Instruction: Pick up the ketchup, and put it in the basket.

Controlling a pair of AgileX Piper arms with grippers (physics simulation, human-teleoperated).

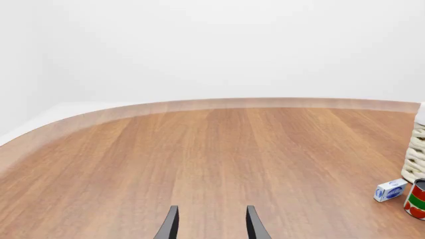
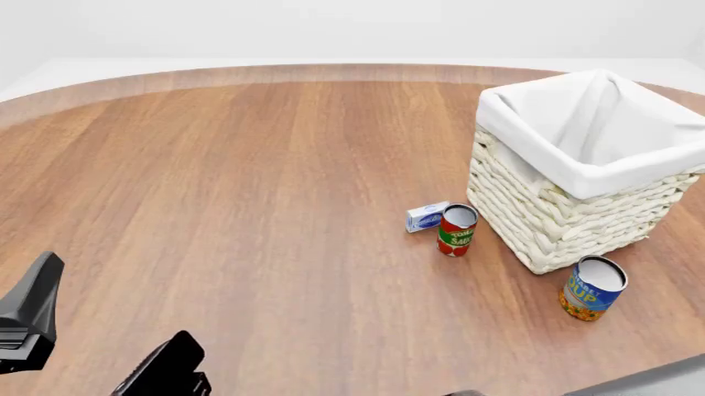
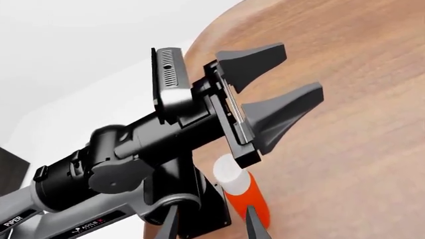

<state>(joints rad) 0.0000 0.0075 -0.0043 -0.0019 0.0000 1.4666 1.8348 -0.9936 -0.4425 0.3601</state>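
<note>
Red ketchup (image 3: 249,199) beyond right end effector (image 3: 211,224) fingers, apart, ungrasped; left end effector (image 3: 282,84) apart too. Next: clamp, carry to basket (image 2: 551,223).

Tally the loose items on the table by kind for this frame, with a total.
Cans: 2, the tomato sauce can and the blue-and-orange can.
Bottles: 1, the ketchup, seen only in the right wrist view, beside the left arm.
Small boxes: 1, the blue-and-white box.
Baskets: 1, the basket.
Total: 5.
</note>
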